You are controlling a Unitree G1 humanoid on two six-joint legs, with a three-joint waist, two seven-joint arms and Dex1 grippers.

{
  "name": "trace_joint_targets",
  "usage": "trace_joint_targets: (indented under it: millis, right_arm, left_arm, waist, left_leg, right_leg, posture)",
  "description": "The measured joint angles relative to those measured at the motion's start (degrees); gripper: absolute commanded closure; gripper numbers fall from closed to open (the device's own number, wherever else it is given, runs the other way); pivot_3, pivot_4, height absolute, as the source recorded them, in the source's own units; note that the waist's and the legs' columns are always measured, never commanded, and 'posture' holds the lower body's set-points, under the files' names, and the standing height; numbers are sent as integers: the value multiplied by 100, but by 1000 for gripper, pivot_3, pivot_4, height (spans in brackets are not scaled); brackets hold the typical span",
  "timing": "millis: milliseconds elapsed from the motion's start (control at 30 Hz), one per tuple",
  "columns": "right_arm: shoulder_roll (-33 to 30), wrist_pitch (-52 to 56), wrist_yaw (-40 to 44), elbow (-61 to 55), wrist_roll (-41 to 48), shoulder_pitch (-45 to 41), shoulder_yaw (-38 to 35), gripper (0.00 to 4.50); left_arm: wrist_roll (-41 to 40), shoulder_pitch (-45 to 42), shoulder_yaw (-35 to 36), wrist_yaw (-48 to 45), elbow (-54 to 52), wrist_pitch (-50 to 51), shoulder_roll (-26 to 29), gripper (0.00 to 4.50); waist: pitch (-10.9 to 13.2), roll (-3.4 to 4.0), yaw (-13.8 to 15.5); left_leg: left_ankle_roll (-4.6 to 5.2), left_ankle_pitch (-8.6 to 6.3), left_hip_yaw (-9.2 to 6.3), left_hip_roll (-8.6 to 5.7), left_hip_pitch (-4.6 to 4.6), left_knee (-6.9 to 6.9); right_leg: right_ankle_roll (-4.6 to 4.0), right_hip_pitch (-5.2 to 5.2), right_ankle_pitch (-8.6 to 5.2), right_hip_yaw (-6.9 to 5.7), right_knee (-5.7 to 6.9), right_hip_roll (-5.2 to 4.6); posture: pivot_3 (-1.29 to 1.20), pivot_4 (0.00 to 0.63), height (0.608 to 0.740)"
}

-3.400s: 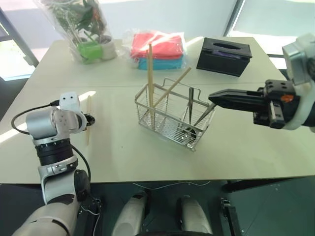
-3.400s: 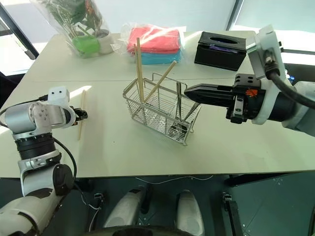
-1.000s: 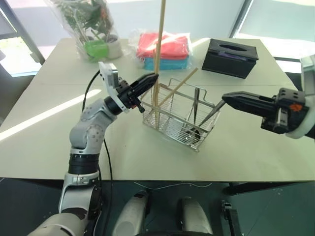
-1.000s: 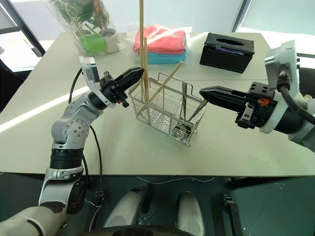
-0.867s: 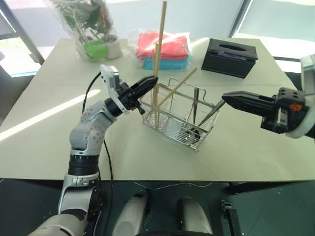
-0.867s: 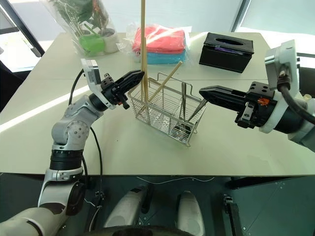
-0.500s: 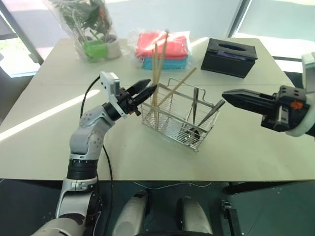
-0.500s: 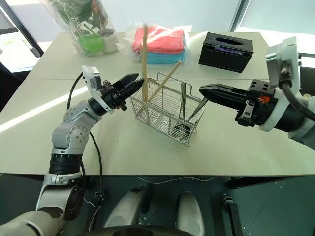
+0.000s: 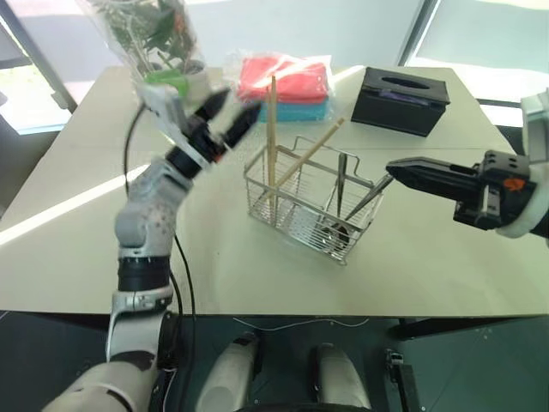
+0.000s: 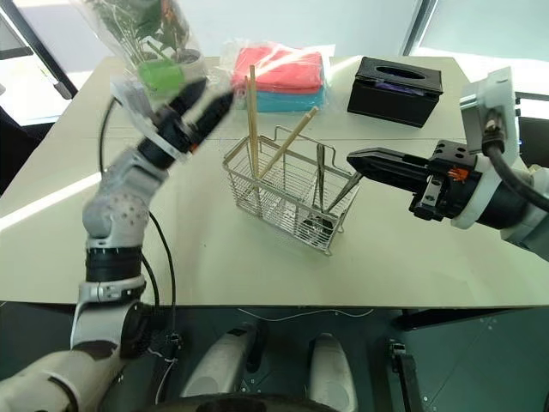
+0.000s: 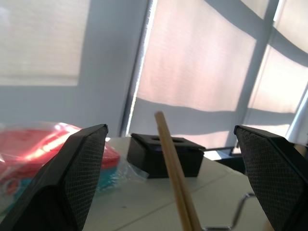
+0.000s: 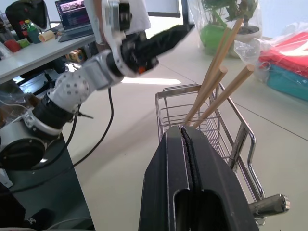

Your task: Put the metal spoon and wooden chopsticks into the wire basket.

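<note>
Silver mesh marks the wire basket [image 9: 310,204] at the frame's centre on the pale table [image 9: 257,275]. The metal spoon [image 9: 340,190] and wooden chopsticks [image 9: 273,142] stand propped inside it. At centre right, the right gripper [image 9: 388,168] hovers beside the basket, fingers pressed together, holding nothing. Farther off, upper left, the left gripper [image 9: 230,110] is spread wide and empty. Folded towels [image 9: 283,86] and a black tissue box [image 9: 403,99] lie along the top.

Left tool [image 9: 225,113] motion-blurred, finger outlines smeared. Metal spoon [image 9: 330,230] bowl behind wire basket [image 9: 309,206] mesh, shape hard to tell. Wooden chopsticks [image 11: 175,185] cut by picture edge in left wrist view. Right tool [image 12: 188,159] covering basket's near part in right wrist view.
</note>
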Motion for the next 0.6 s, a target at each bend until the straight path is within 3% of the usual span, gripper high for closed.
trace_joint_targets:
  millis: [100,167,200,367,433,600]
  right_arm:
    - [53,-2,48,58,-164,210,-43,4500]
    - [178,-20,55,88,-380,395,-106,4500]
    - [272,-46,47,112,-499,474,-138,4500]
    - [970,-521,-391,269,-1283,549,-156,4500]
    - [1202,-689,-533,313,-1602,612,-149,4500]
    - [1629,-828,-614,331,-2129,915,-69,4500]
  left_arm:
    - [201,10,94,250,160,2,383,55]
    - [391,205,110,368,209,24,683,594]
    - [466,342,117,403,205,32,800,936]
    - [622,1136,170,685,-27,137,947,3584]
    - [706,1399,238,915,-178,185,951,4448]
    - [977,1997,273,1467,-739,358,872,4448]
  waist:
    - [0,0,-17]
    - [0,0,-16]
    - [0,0,-13]
    - [0,0,28]
    - [-1,0,29]
    - [-2,3,21]
  left_leg:
    - [2,1,0,0,1,-8]
    - [2,1,1,0,1,-10]
    - [2,1,0,0,1,-9]
    - [-13,-7,-2,0,2,-6]
    - [-14,-8,-3,0,1,-7]
    - [-14,-8,-2,0,3,-11]
  right_leg:
    - [3,-4,1,1,1,4]
    - [4,-6,1,4,3,10]
    - [3,-5,1,4,3,10]
    - [-4,-3,3,5,2,10]
    - [-4,-5,4,6,3,10]
    - [-3,-7,3,8,7,12]
  posture:
    - [0,150,740]
    - [0,150,740]
    - [0,150,740]
    - [0,150,740]
    - [0,150,740]
    - [0,150,740]
